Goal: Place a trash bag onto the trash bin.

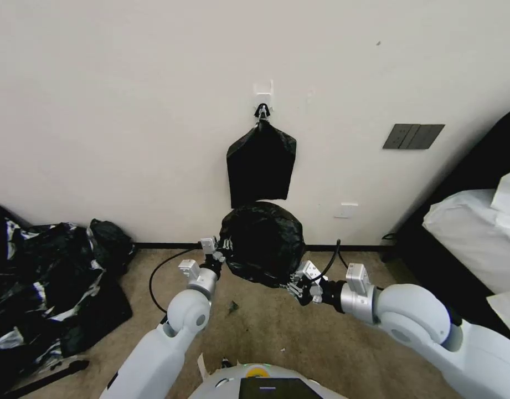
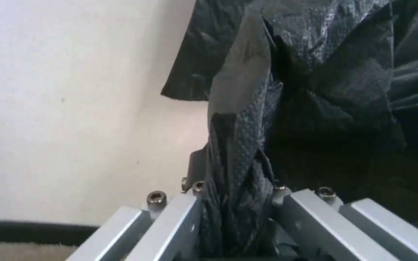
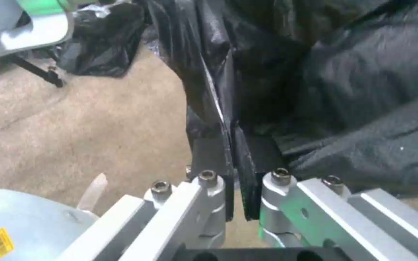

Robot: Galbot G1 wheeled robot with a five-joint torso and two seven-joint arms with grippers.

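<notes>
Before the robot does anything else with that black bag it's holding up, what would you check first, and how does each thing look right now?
1. Left gripper has a hold on the trash bag: ok, the left wrist view shows plastic bunched between its fingers.
2. Right gripper has a hold: ok, a fold of bag is pinched between its pads.
3. Bag spread between both grippers: ok, it hangs as a wide rounded shape.
4. Bag mouth open: cannot tell.
5. Trash bin under the bag: cannot tell.
6. Bag free of the black bundle hanging on the wall hook: cannot tell, they overlap in the head view.
</notes>
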